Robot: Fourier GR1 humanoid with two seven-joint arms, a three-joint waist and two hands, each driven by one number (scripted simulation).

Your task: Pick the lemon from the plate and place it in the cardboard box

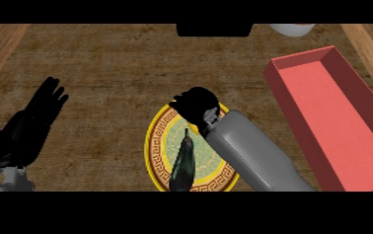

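Note:
A round plate [162, 144] with a yellow patterned rim and a green centre lies at the lower middle of the counter. My right hand [195, 103] hovers over the plate's far edge with its fingers curled into a ball. No lemon shows on the plate, and the curled fingers hide whatever they hold. A long dark green object lies on the plate. The long open box [329, 110], salmon-red inside and darker red outside, lies at the right, a short way from the right hand. At the left edge my left hand [40, 110] rests open, fingers up.
A black object [215, 29] sits at the counter's far edge in the middle, and a white rounded object [292, 28] is beside it at the far right. Wooden borders run along the counter's left and right sides.

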